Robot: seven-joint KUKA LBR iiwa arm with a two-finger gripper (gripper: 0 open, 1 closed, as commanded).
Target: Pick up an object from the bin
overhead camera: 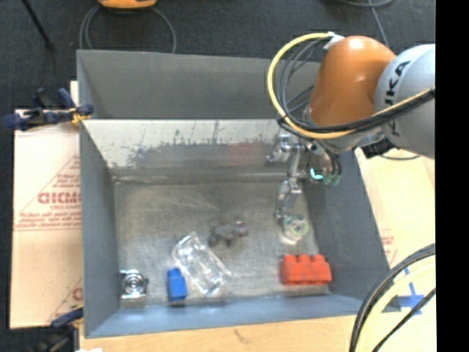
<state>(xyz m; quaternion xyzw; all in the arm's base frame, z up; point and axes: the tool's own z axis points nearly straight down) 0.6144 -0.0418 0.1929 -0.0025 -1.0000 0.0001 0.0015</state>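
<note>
Bin [97, 218]: you are looking down into a grey metal bin with a handful of loose things spread along its near side.
Far left corner: a small shiny metal piece [133, 283] sits by the left wall, near the front.
Next to it: a small blue block [176, 284] stands just right of the metal piece, apart from it.
Clear piece [198, 264]: a crumpled-looking transparent plastic thing lies just beside the blue block, its lower edge close to touching it.
Middle of the floor: a small dark grey lumpy piece [228, 233] lies by itself, up and right of the clear piece.
Gripper [289, 210]: it hangs straight down in the right half of the bin, low, near the floor.
Gripper state: you cannot tell from this view whether it is open or closed.
Nearest thing: a small pale round thing [295, 228] lies right at the gripper's tip, on its near side; you cannot tell whether they touch.
Red brick [305, 270]: a toy building brick with studs lies near the front wall, just below the pale round thing and apart from the gripper.
Arm [350, 86]: its orange cover and looped cables rise over the bin's right rear corner.
</note>
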